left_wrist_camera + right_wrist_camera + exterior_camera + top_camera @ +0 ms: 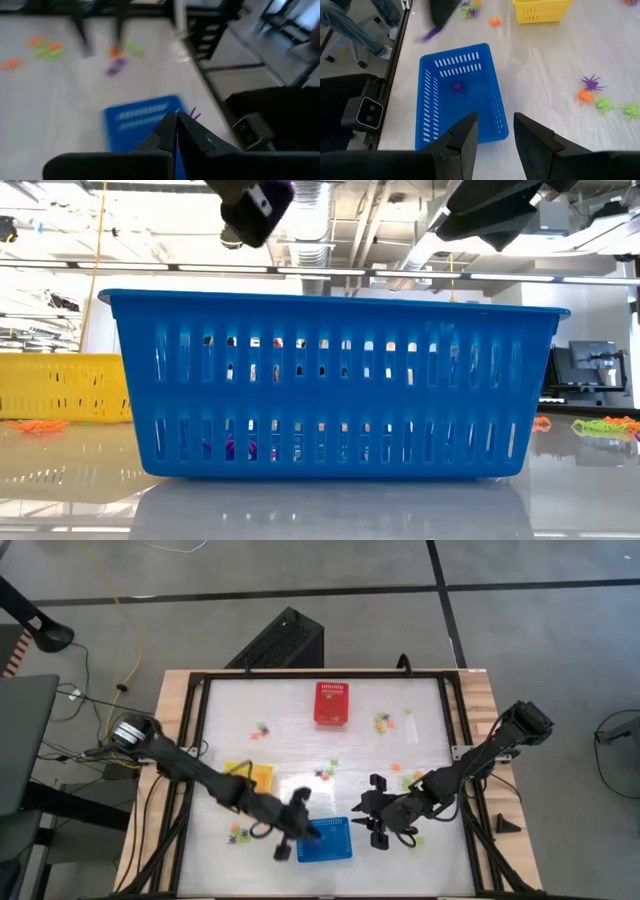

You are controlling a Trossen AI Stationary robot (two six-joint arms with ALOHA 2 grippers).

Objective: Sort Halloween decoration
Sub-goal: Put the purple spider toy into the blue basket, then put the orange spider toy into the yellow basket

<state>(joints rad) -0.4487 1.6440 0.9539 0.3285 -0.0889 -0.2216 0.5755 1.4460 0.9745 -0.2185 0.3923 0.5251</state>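
We see the left claw (284,846) clenched on a purple trinket (194,113) at the blue basket's (327,840) edge, one purple spider (458,87) inside; the right claw (376,829) hangs released beside it; farther off, orange, green and purple trinkets (383,721) dot the desk (290,715) near yellow (255,776) and red (331,703) baskets

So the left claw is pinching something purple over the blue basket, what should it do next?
Probably open its fingers and let go. The left gripper is shut on a purple trinket and hangs at the edge of the blue basket, where one purple spider already lies. It may first need to move slightly further over the basket. The right gripper waits open beside it.
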